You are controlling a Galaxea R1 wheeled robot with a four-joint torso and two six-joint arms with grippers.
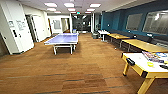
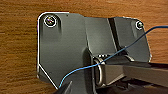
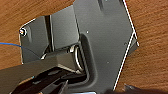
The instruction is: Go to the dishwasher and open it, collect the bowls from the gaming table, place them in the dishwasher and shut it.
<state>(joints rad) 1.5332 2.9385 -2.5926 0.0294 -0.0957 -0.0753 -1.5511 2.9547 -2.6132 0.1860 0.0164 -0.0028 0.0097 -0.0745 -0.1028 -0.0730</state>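
Head view shows a big open rec room with brown wood-look carpet flooring (image 1: 82,67), a blue ping-pong table (image 1: 63,39) out in the middle, and long wooden tables (image 1: 142,45) running along the teal wall (image 1: 117,18). At the right edge there's a yellow-legged game table (image 1: 143,65) with a white top; on the far right part of that top sits a pile of colorful stuff, maybe boxes or magazines, plus something small and yellow-green near its front edge, too blurry to call a bowl. No dishwasher or table-football table anywhere I can make out, so where the bowls are is anyone's guess. My take: bowls will be light, rigid and kinda slick, possibly breakable, so pinching the rim seems the sane grab; the dishwasher door would want a pull on its bar handle. Left wrist view is just the robot's dark plate over the floor, with a thin blue cable (image 2: 105,60) crossing it; can't tell how the fingers stand. Right wrist view, same deal: plate, floor, finger state not readable.
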